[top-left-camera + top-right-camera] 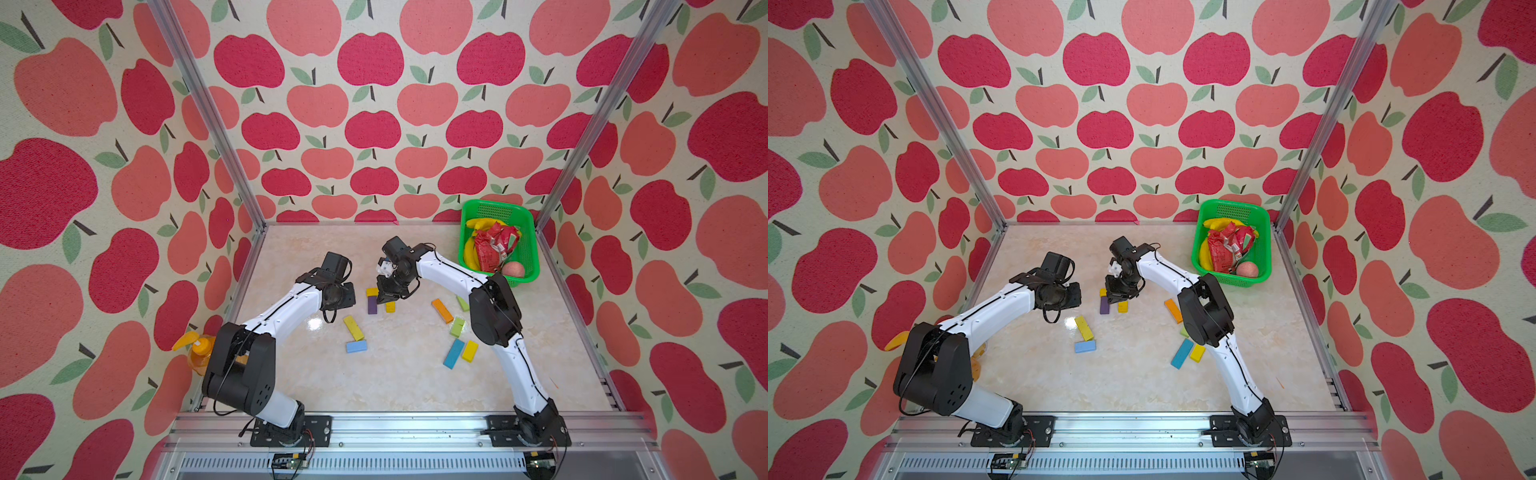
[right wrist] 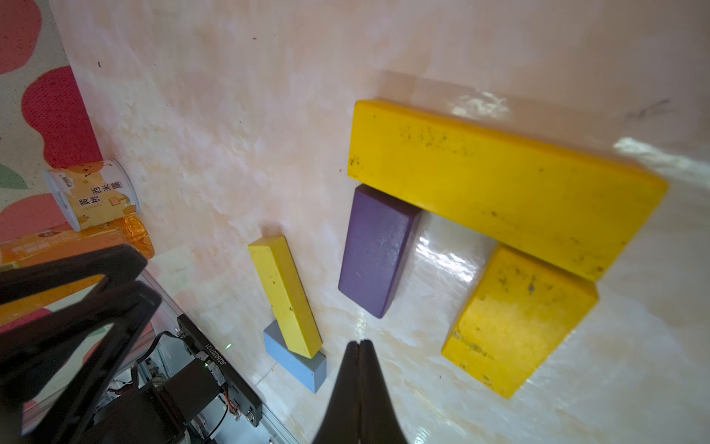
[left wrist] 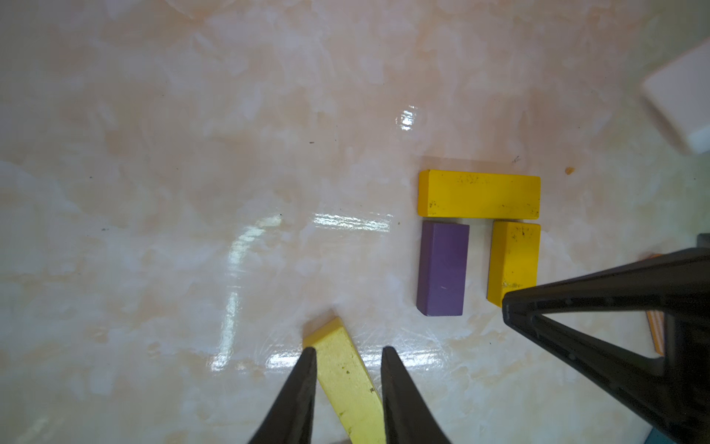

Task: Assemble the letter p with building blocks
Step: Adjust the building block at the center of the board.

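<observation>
Three building blocks lie butted together on the marble table: a long yellow one [image 3: 479,194] [image 2: 499,180], a purple one [image 3: 442,268] [image 1: 372,306] and a short yellow one [image 3: 515,261] [image 1: 390,307] side by side under it. My right gripper [image 2: 359,342] [image 1: 387,294] hovers just over this group, shut and empty. My left gripper [image 3: 348,351] [image 1: 347,296] is partly open and holds nothing. Beyond its fingers a pale yellow block [image 3: 345,380] [image 1: 353,327] lies on the table, one end against a light blue block [image 1: 356,346] [image 2: 294,361].
Loose blocks lie near the right arm: orange [image 1: 442,310], two light green [image 1: 457,327], blue [image 1: 454,353], yellow [image 1: 470,350]. A green basket [image 1: 494,208] with bananas, a red packet and a peach stands at the back right. An orange bottle [image 1: 199,353] and a can [image 2: 92,196] sit at the left edge.
</observation>
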Robot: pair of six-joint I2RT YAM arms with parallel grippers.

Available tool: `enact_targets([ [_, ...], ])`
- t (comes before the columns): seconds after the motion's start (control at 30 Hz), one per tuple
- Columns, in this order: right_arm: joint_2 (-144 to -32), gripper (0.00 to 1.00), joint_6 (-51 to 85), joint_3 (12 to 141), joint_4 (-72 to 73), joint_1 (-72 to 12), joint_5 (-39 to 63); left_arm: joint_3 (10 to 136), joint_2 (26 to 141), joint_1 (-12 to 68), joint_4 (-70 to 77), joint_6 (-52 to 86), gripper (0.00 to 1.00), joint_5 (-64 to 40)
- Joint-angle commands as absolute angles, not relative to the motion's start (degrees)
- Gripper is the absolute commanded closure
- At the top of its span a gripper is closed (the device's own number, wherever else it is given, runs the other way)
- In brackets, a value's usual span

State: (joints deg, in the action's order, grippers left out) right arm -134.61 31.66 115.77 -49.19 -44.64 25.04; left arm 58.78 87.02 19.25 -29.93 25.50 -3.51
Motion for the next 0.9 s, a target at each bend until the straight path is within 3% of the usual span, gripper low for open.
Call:
enact_targets([
  [0.0,-136.9,1.0,33.4,118.2,-52.8,-45.3,23.9,57.4,85.5,18.2,-28.3,23.8,0.68,-5.0],
  [0.87,-141.0,1.0,35.0,122.8,-56.6,-45.8,22.6,55.3,85.1,15.4,-27.3,22.3,0.68,-6.9],
])
